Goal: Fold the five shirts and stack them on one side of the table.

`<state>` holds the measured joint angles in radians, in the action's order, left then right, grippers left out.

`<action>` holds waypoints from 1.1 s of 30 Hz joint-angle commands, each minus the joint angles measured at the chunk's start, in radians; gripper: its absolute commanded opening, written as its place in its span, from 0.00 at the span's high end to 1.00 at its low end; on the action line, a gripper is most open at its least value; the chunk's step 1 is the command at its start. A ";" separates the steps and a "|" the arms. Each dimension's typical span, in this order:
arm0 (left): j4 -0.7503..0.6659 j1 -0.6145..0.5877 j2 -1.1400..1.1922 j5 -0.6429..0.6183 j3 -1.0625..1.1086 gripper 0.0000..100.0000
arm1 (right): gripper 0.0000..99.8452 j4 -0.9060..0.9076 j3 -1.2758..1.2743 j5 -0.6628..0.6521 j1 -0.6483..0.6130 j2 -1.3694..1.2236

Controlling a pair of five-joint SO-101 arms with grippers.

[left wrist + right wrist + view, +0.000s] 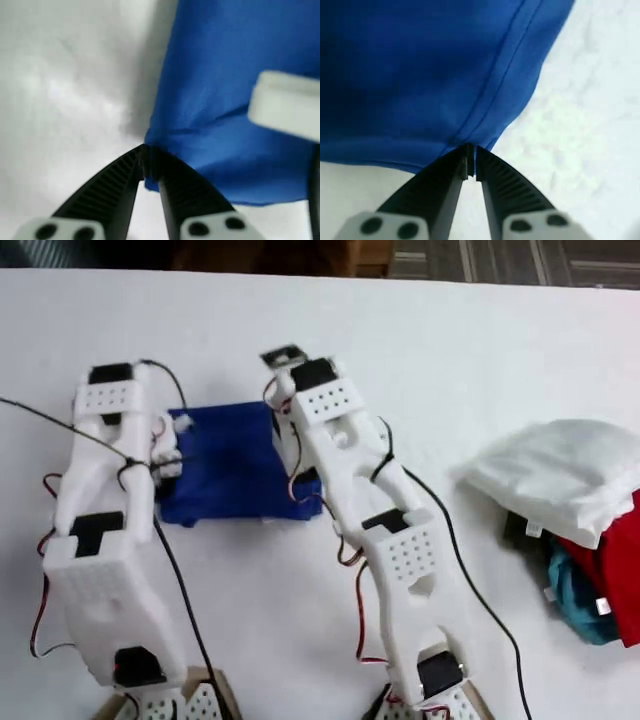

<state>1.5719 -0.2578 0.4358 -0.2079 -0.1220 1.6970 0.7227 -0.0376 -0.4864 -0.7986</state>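
While the blue shirt lies on the bench between the two arms, well apart from the pile of other shirts, the left gripper and right gripper each pinch one of its opposite side edges, both equally near.

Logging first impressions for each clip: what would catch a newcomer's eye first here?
A blue shirt lies mid-table between the two arms. The left gripper and the right gripper are each pinched shut on one of its edges. Out on the right arm's side of the table sits a crumpled heap: a white shirt over a red shirt and a teal shirt.
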 commanded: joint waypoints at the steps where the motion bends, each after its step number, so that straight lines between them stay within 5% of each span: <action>1: -0.080 0.023 -0.060 -0.006 0.064 0.96 | 0.98 -0.077 -0.091 0.011 -0.004 0.081; 10: -0.269 0.017 -0.060 -0.034 0.217 0.96 | 0.98 -0.182 -0.238 0.012 0.019 0.081; 17: -0.284 -0.025 -0.060 -0.032 0.226 0.96 | 0.98 -0.157 -0.247 0.012 0.120 0.081; 25: -0.272 -0.018 -0.071 -0.032 0.219 0.96 | 0.98 -0.061 -0.227 0.012 0.134 0.093; 33: -0.040 0.008 -0.071 -0.034 -0.039 0.96 | 0.98 -0.021 -0.112 0.011 0.136 0.209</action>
<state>1.4507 -0.2639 0.4005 -0.2386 -0.0376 1.6617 0.5432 -0.0345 -0.3514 -0.7096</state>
